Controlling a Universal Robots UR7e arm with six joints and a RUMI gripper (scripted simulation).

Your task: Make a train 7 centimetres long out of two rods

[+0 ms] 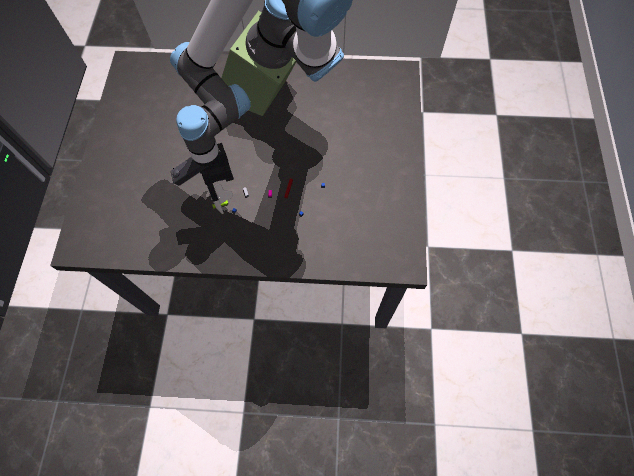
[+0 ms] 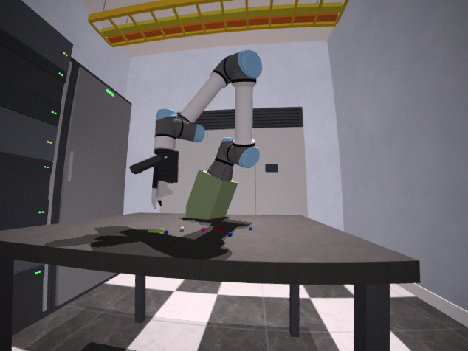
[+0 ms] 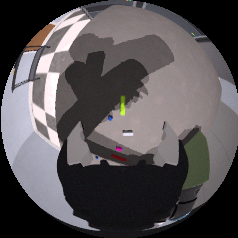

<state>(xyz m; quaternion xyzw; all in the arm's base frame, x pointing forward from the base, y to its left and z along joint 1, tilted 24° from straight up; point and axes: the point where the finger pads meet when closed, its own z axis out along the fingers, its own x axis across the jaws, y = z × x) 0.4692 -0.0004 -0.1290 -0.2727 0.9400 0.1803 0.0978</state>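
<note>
My gripper point(image 1: 220, 207) point(image 2: 157, 205) point(image 3: 123, 124) is open and empty, above the table near the lime rod. The lime rod point(image 1: 224, 203) point(image 2: 155, 230) point(image 3: 123, 106) lies flat, partly hidden by a finger in the top view. A blue rod point(image 1: 234, 210) point(image 2: 165, 231) point(image 3: 110, 118) lies close to it, apart. A pale grey rod point(image 1: 245, 192) point(image 2: 181, 228) point(image 3: 128, 133), a magenta rod point(image 1: 270, 193) point(image 2: 203, 229) point(image 3: 119, 148) and a red rod point(image 1: 288, 188) point(image 2: 219, 228) point(image 3: 118, 157) lie separately to the right in the top view.
Two more blue rods lie further right, one nearer the front point(image 1: 301, 213) point(image 2: 229, 234) and one further back point(image 1: 323, 185) point(image 2: 250, 228). The green arm base point(image 1: 256, 84) point(image 2: 207, 196) stands at the back of the table point(image 1: 368, 230). Arm shadows darken several rods.
</note>
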